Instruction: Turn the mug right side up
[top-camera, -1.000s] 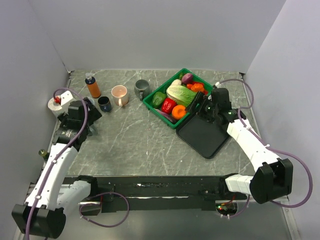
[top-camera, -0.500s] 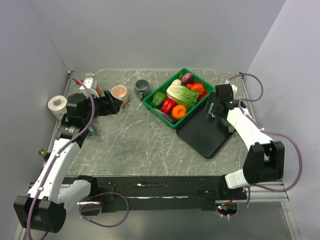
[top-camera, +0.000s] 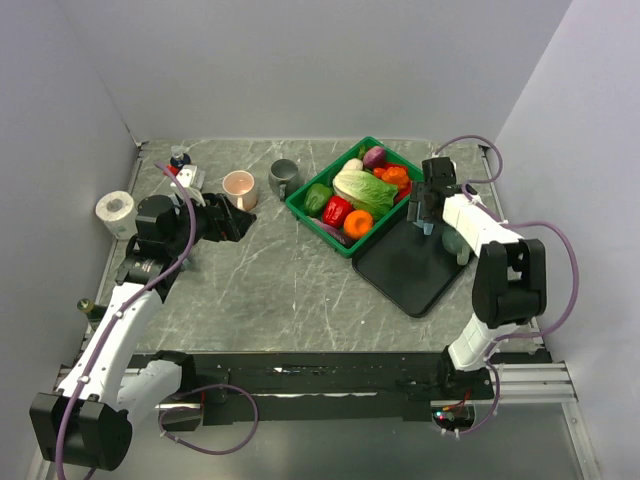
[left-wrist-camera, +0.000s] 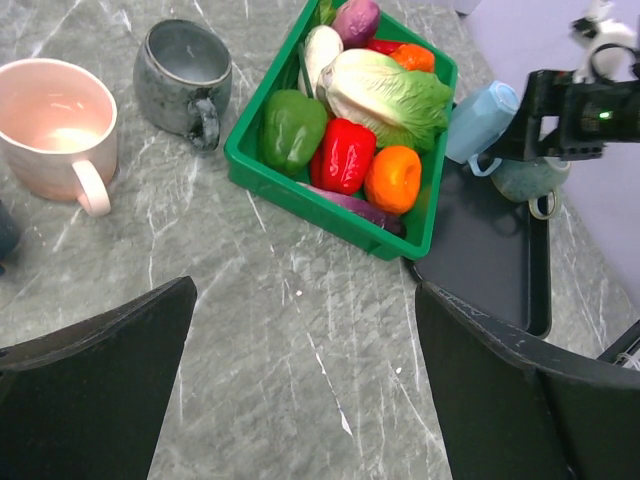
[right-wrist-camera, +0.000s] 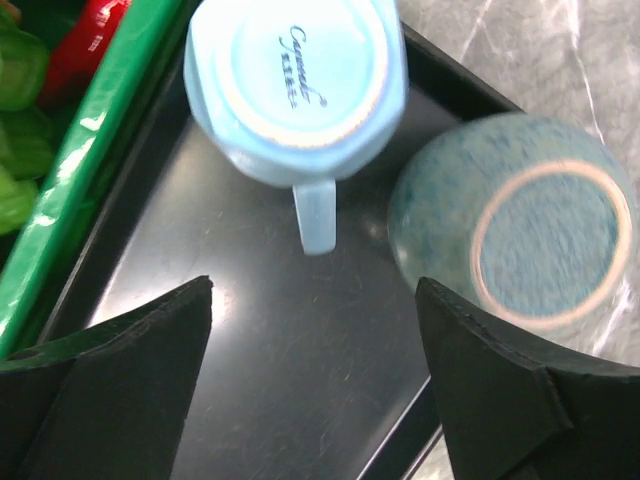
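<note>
Two mugs stand upside down at the far end of the black tray (right-wrist-camera: 250, 390): a light blue mug (right-wrist-camera: 300, 75) with its handle pointing toward me, and a rounder teal mug (right-wrist-camera: 520, 235) beside it. My right gripper (right-wrist-camera: 315, 285) hovers open above them, just off the blue mug's handle, with nothing between its fingers. From above, the right gripper (top-camera: 428, 205) sits over the blue mug (top-camera: 429, 229), with the teal mug (top-camera: 456, 243) to its right. My left gripper (top-camera: 240, 218) is open over bare table near the pink mug.
A green basket (top-camera: 300, 205) of vegetables borders the tray's left side. A pink mug (top-camera: 239, 188) and a grey mug (top-camera: 283, 177) stand upright at the back. A bottle (top-camera: 180, 157) and a paper roll (top-camera: 115, 208) are at the far left.
The right gripper moved from the tray's left edge to the far end above the two mugs, its jaws narrowing slightly. The left arm swung right toward the pink mug.
</note>
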